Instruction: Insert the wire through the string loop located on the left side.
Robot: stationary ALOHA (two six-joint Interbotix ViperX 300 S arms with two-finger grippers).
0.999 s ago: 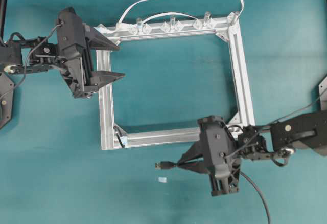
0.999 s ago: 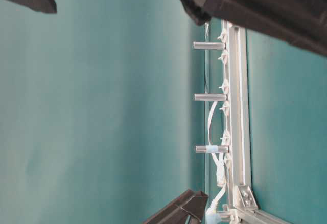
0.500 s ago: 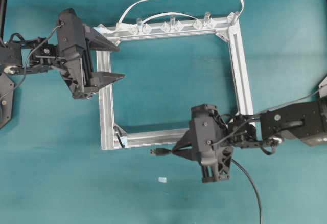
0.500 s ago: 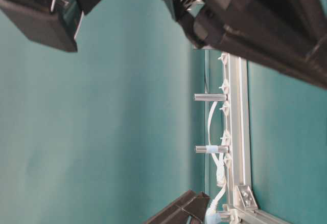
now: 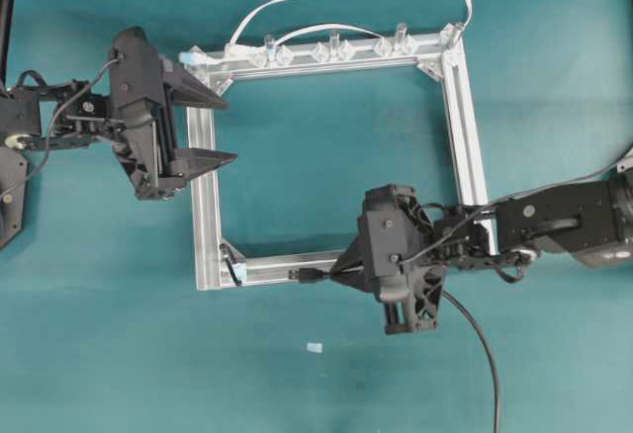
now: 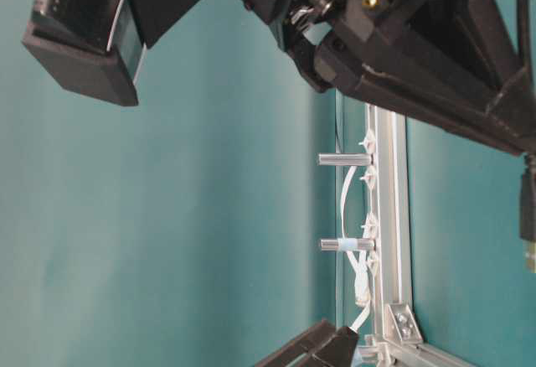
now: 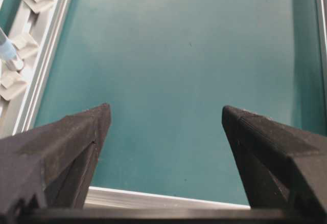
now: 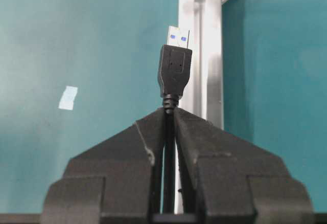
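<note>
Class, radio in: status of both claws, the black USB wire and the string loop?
Left claw open, empty, over frame's left rail. Right claw shut on black USB wire. Plug short of dark string loop at bottom-left bracket. Nothing between them.

Surface: a teal tabletop [image 5: 326, 166] fills every view, matte and even in colour.
Wall: the table-level view shows a teal backdrop [image 6: 167, 216] of the same shade.
Light: soft and even, with faint shadows.
Debris: a small pale scrap [image 5: 315, 348] lies on the tabletop.
</note>
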